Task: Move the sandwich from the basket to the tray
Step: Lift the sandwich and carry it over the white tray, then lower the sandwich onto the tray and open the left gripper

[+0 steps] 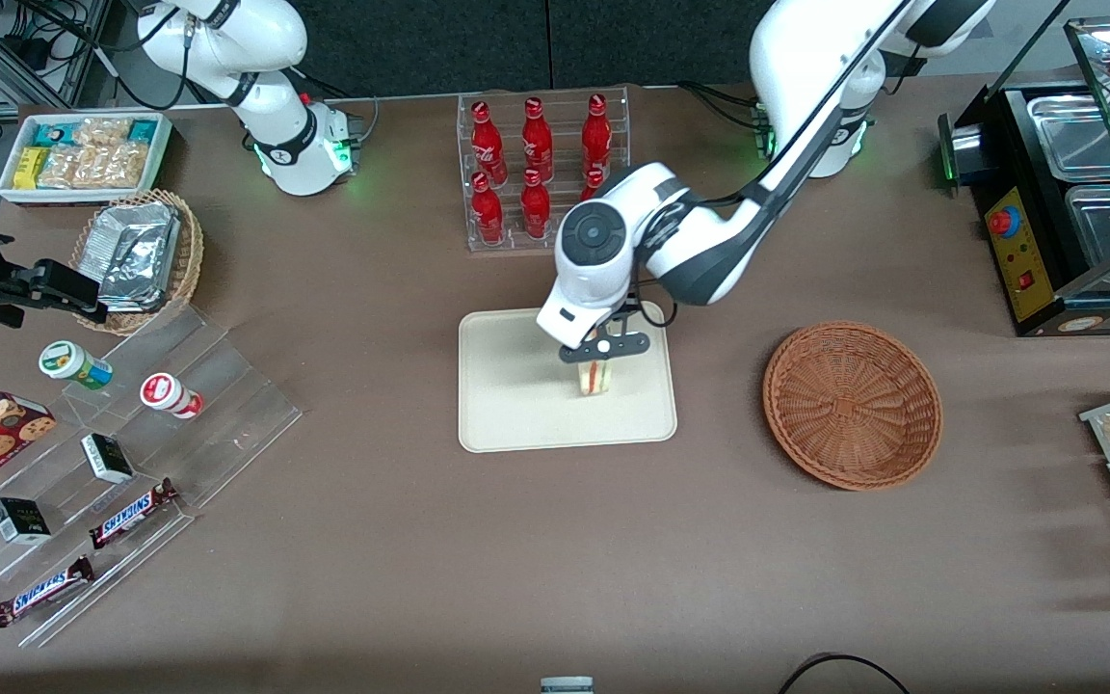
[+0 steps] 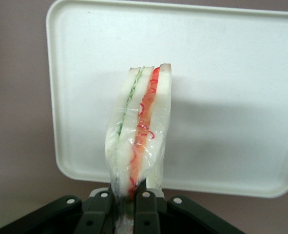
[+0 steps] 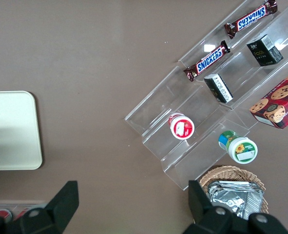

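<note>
**Left wrist view: sandwich over the tray, not yet let go**

Left wrist view has my tool (image 2: 129,204) clenched on the sandwich (image 2: 140,129), which stands on edge above the tray (image 2: 231,73); whether its tip touches the tray, I cannot tell. From the front, my tool (image 1: 601,353) hangs over the tray (image 1: 507,405), and the basket (image 1: 852,405), toward my working arm's end of the table (image 1: 420,559), is empty. I judge the carry done; lowering and letting go remain.
</note>
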{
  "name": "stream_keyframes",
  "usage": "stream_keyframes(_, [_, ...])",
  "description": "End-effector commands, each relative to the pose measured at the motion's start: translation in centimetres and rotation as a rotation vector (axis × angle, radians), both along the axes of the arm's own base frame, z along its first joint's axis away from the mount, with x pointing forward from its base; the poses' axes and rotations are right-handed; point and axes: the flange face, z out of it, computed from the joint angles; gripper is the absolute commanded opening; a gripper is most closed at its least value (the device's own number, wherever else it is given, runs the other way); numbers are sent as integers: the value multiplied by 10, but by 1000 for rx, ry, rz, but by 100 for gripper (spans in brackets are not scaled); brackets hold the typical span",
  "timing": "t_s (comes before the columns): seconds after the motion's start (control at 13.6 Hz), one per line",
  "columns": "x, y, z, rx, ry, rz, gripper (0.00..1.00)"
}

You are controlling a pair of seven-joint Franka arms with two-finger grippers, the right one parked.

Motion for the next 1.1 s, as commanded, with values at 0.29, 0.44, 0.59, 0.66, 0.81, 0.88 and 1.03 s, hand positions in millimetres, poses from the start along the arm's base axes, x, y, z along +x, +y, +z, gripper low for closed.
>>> stream_keyframes(0.29, [-11,-28,-32,37,-68,20,0])
stream_keyframes(0.44, [-22,-39,-42,39,-71,-11,0])
stream_keyframes(0.59, [-21,-40,-44,30,-82,-14,0])
stream_keyframes(0.66, [-21,-40,-44,30,-82,-14,0])
stream_keyframes(0.81, [-21,-40,-45,31,-81,-19,37])
stream_keyframes(0.88, [-21,-40,-45,30,-81,-30,97])
stream_keyframes(1.03, [-18,-40,-40,26,-85,-11,100])
